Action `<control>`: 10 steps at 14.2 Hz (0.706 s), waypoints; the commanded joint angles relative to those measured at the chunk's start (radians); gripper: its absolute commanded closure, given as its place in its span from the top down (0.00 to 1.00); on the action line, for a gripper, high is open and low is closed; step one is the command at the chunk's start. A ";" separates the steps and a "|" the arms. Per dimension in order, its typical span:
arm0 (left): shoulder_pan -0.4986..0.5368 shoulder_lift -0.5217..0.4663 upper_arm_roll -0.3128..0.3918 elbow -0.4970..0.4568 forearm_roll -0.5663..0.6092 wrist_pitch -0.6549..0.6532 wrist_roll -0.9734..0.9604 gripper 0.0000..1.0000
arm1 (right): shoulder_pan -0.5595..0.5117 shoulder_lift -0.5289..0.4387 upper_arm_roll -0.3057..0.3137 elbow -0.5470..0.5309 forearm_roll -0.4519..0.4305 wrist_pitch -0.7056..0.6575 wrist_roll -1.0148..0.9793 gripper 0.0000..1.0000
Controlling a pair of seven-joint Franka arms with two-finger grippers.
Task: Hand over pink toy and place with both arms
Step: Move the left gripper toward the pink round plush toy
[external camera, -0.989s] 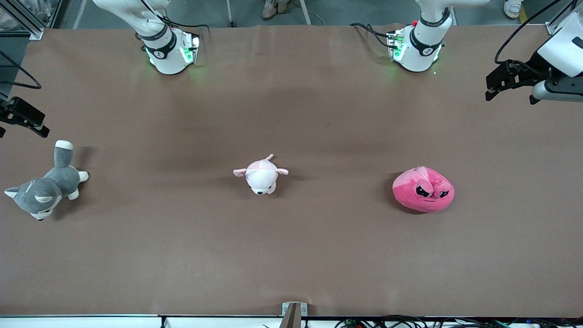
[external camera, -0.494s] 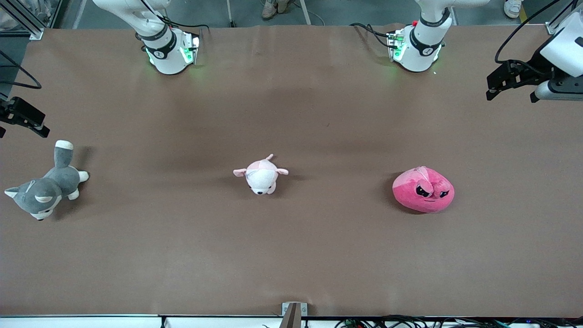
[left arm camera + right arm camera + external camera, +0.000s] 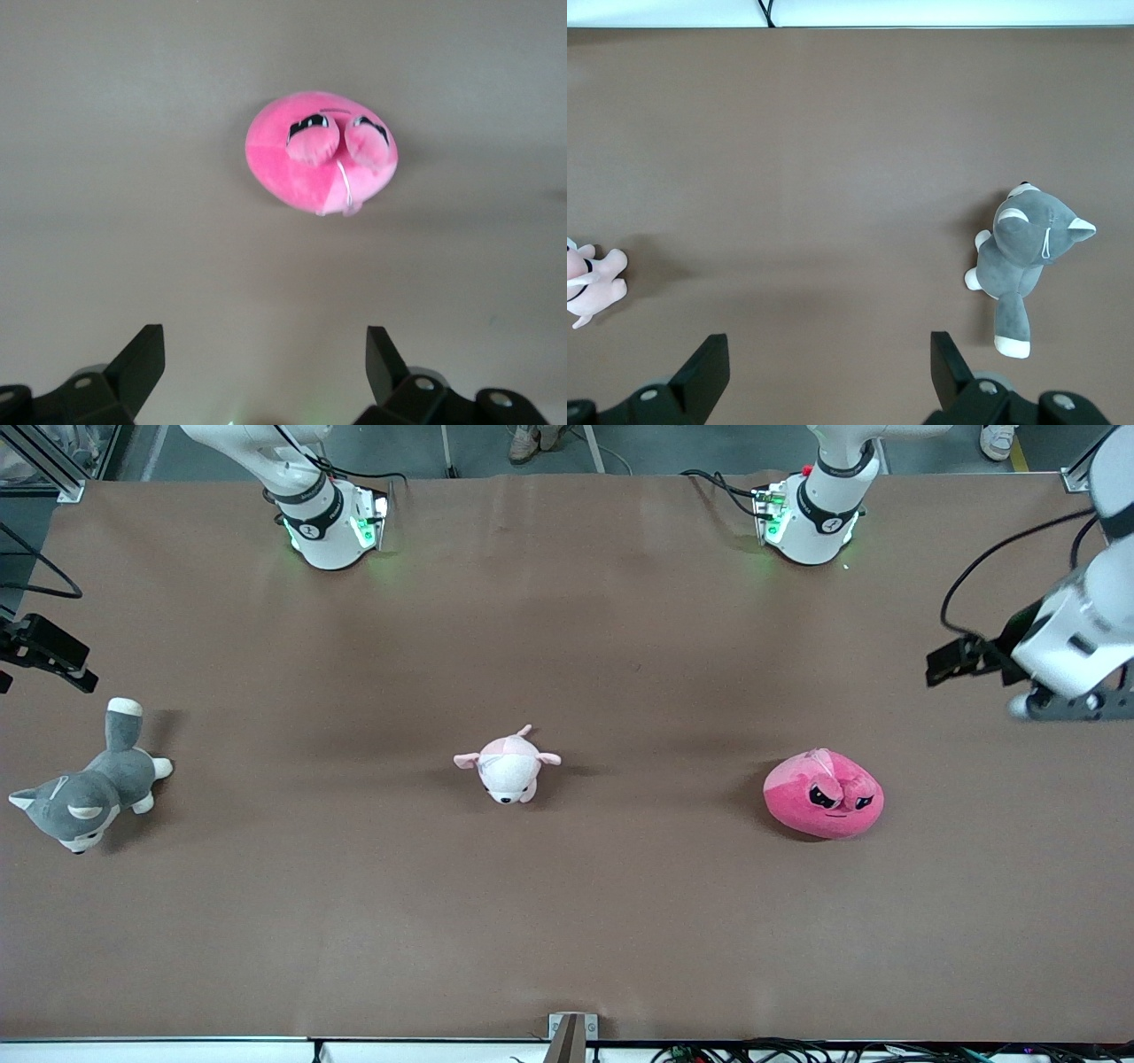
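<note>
The pink toy (image 3: pixel 824 794), a hot-pink round plush with angry black eyes, lies on the brown table (image 3: pixel 620 921) toward the left arm's end. My left gripper (image 3: pixel 952 664) hangs open and empty in the air over the table's end, off to the side of the toy. In the left wrist view the toy (image 3: pixel 321 152) lies well ahead of the open gripper (image 3: pixel 263 363). My right gripper (image 3: pixel 44 657) waits open and empty over the right arm's end of the table, above the grey dog; it shows in the right wrist view (image 3: pixel 827 363).
A pale pink-and-white plush (image 3: pixel 508 765) lies at the table's middle, also seen in the right wrist view (image 3: pixel 589 283). A grey-and-white plush dog (image 3: pixel 89 790) lies at the right arm's end, also seen in the right wrist view (image 3: pixel 1023 257). Both arm bases (image 3: pixel 328 522) stand farthest from the front camera.
My left arm has swung its open gripper toward the front camera and closer to the pink toy. The right arm and all the toys have not moved.
</note>
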 commanded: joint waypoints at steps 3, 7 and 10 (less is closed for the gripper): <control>-0.011 0.057 -0.005 -0.101 -0.007 0.180 -0.110 1.00 | -0.004 -0.005 0.007 -0.006 -0.008 0.001 0.009 1.00; -0.014 0.141 -0.008 -0.102 0.002 0.268 -0.097 1.00 | -0.007 -0.005 0.007 -0.006 -0.008 0.001 0.003 1.00; -0.010 0.192 -0.008 -0.108 0.002 0.327 0.018 1.00 | -0.004 -0.005 0.007 -0.006 -0.009 0.001 0.007 1.00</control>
